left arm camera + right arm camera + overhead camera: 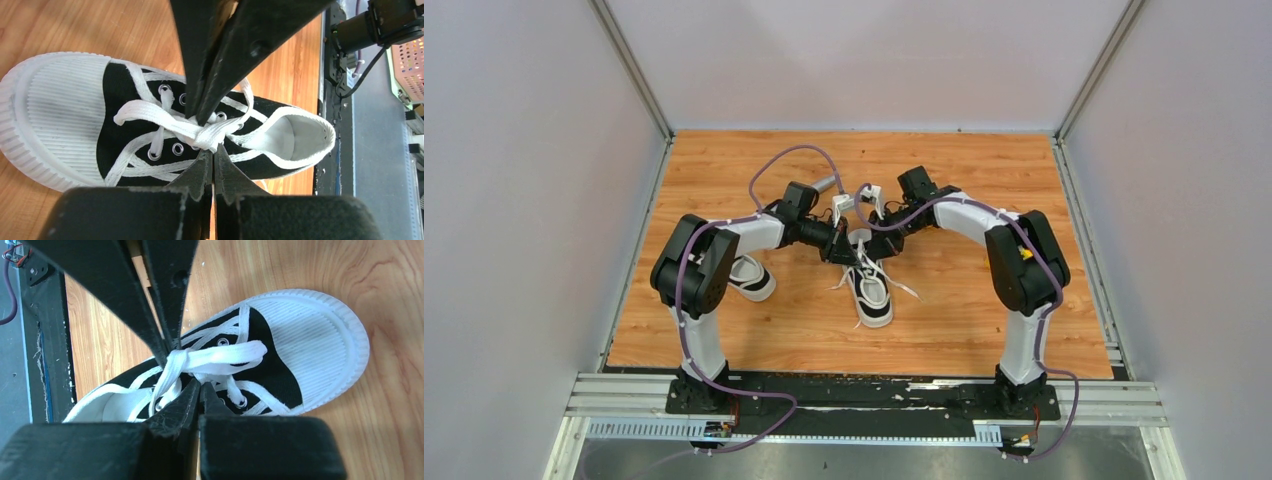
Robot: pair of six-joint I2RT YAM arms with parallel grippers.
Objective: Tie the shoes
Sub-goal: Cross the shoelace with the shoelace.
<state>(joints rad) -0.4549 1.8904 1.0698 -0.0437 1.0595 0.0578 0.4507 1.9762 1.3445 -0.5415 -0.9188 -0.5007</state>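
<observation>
The shoe (pixel 873 298) lies on the desk (pixel 754 170) midway between both arms. Its long axis points away from the bases, with the heel nearest them. The left gripper (pixel 206 136) and the right gripper (pixel 184 371) meet directly above its laces (pixel 147 111), each pressed together and pinching a strand at the crossing. The other shoe (pixel 752 277) lies under the left arm.

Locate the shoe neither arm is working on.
In the top view the idle shoe lies partly under the left arm, left of the shoe being tied.
</observation>
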